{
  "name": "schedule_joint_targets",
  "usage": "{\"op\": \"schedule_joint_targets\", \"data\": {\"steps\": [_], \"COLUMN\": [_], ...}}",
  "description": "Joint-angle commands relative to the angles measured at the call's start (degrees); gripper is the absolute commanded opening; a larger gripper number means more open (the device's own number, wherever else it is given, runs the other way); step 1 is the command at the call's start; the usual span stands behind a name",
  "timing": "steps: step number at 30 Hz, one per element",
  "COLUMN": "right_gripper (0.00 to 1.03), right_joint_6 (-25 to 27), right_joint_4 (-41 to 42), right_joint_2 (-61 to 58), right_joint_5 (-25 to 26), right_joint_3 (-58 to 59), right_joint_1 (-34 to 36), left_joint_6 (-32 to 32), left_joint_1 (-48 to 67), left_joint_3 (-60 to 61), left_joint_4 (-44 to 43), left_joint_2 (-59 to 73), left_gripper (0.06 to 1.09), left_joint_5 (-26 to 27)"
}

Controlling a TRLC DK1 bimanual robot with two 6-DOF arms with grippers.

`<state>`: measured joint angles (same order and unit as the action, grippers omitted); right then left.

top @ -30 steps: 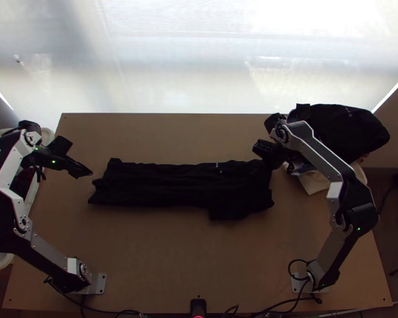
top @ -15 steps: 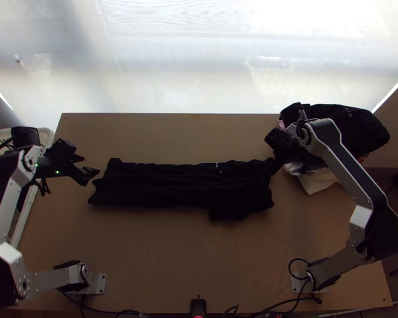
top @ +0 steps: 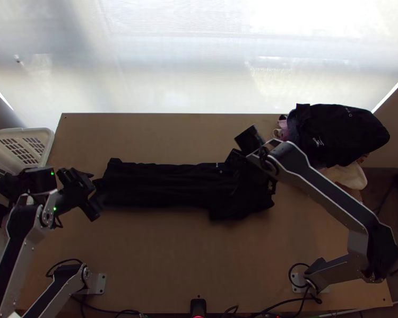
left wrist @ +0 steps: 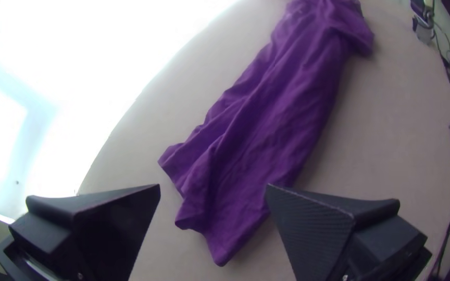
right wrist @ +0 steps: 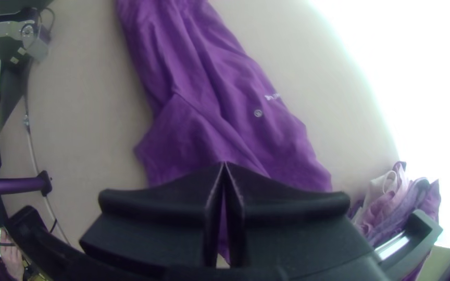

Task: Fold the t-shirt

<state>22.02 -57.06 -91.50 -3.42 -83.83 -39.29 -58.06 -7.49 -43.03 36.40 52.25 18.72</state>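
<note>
Both arms: silver-grey links, black joints, black cables; screwed base plates by the worktop's near edge. Left arm: green lamps.

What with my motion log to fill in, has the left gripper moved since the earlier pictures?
Yes: the left gripper has come down the top view, nearer its arm's base plate.

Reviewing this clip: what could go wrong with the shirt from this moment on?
The right gripper is shut above the shirt; if lowered like that, it might push the cloth instead of picking it up.

The left gripper is open by the shirt's creased, uneven end, so a grab there may catch only some layers and leave a crooked fold.

The right arm passes near the clothes pile and could snag it.
</note>
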Motion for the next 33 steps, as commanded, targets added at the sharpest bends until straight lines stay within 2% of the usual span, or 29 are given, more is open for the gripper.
{"op": "schedule_joint_targets", "data": {"steps": [1,7,10,16,19,26,33], "right_gripper": [0.03,0.03,0.03,0.03,0.03,0.03,0.03], "right_joint_6": [-1.37,-1.54,-2.42,-2.33,-2.77,-3.21,-4.00], "right_joint_4": [4.76,12.76,16.54,19.79,21.64,24.54,26.21], "right_joint_2": [-0.87,-2.89,-4.30,-5.35,-5.62,-6.23,-6.76], "right_joint_5": [1.49,3.95,4.12,4.56,4.48,4.39,4.30], "right_joint_3": [3.06,7.19,8.60,11.06,12.38,14.40,15.80], "right_joint_1": [-5.62,-8.35,-8.44,-7.91,-7.47,-6.85,-6.33], "left_joint_6": [-11.28,-18.31,-19.11,-20.69,-21.83,-21.83,-21.04], "left_joint_1": [2.65,6.43,10.56,16.19,19.00,19.44,17.33], "left_joint_3": [11.38,19.21,22.90,31.78,36.79,38.10,37.31], "left_joint_4": [-7.93,-12.32,-13.81,-24.71,-33.24,-42.56,-52.84], "left_joint_2": [-7.95,-16.04,-18.67,-20.08,-19.91,-14.81,-1.62], "left_gripper": [1.04,1.04,1.04,1.04,1.03,1.03,1.03], "left_joint_5": [-3.16,-3.16,-3.60,-5.80,-6.94,-8.00,-8.00]}}
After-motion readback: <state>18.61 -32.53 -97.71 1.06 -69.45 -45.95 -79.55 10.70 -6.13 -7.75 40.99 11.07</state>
